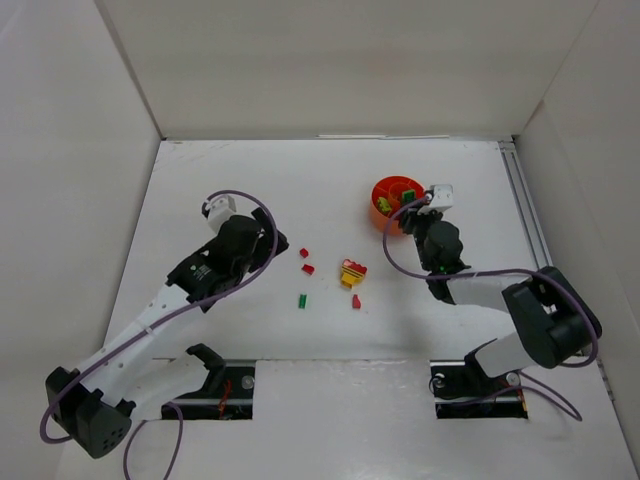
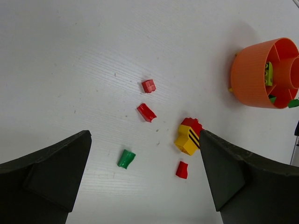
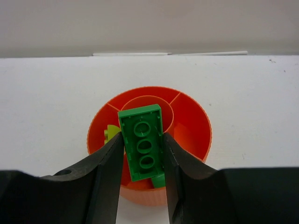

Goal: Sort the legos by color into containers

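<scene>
The right gripper (image 3: 142, 138) pinches a green brick (image 3: 144, 145) over the orange bowl (image 3: 192, 122); the left gripper (image 2: 145, 135) waits open, well away from it.

Two robot arms, the left arm (image 1: 140, 332) and the right arm (image 1: 480, 290), are each built of white links and bulky black joints, with a thin purple cable (image 1: 243, 193) looping alongside. A small white camera block (image 1: 219, 207) tops each wrist. The left pincer (image 2: 145, 135) has matte black wedge-shaped fingers (image 2: 46, 172).
</scene>
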